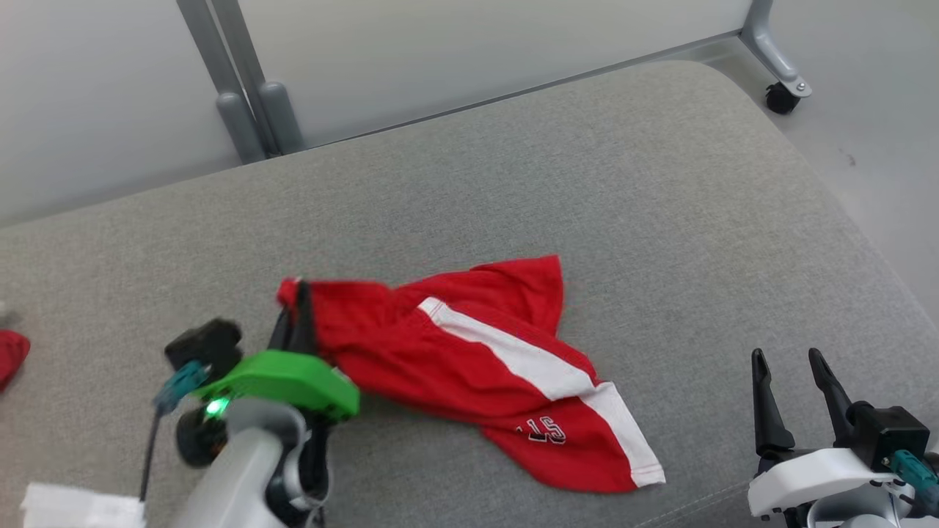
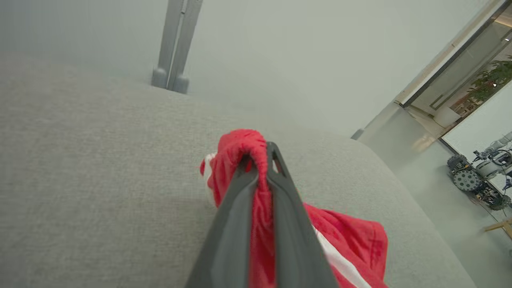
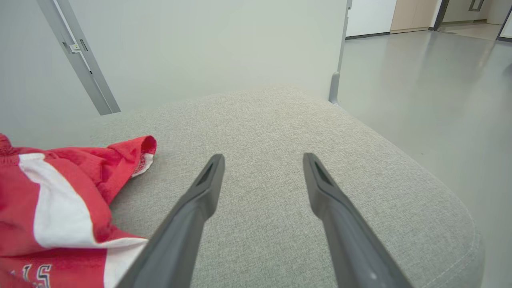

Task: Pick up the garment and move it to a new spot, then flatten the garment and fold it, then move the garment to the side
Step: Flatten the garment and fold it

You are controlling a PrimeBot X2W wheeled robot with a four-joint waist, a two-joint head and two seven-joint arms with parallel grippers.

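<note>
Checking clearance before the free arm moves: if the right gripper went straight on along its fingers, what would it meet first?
Probably the bare grey fabric cushion, then the pale panel behind it; depth is unclear. The red shorts with a white stripe lie left of the open right gripper.

Head view looks down at an angle on the cushion [image 1: 660, 183]. Both wrist views skim low along it, close, sharing the garment [image 2: 352, 240].

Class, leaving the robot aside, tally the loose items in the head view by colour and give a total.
Red: 2, the garment and a red piece at the left edge
Total: 2
</note>
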